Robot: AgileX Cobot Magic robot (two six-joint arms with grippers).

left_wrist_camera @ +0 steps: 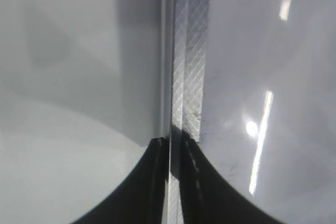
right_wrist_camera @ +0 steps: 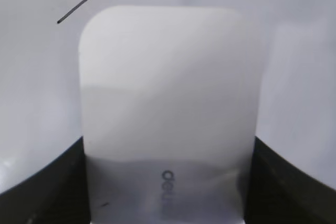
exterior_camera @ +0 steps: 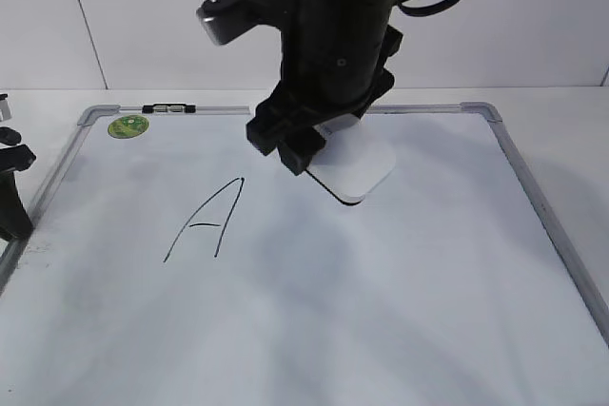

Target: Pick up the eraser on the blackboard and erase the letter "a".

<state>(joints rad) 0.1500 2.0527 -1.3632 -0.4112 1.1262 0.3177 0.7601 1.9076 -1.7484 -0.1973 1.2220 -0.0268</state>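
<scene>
**Eraser gripped, small "a" out of sight**

Exterior view: the right gripper pinches the eraser over the blackboard, just right of the capital "A". No small "a" shows; the arm may hide it.

Left wrist view: the left gripper, pressed together, sits by the blackboard's frame.

Right wrist view: the eraser fills the jaws, the capital's strokes just beyond. Risk: a leftward sweep would smear the capital.
</scene>
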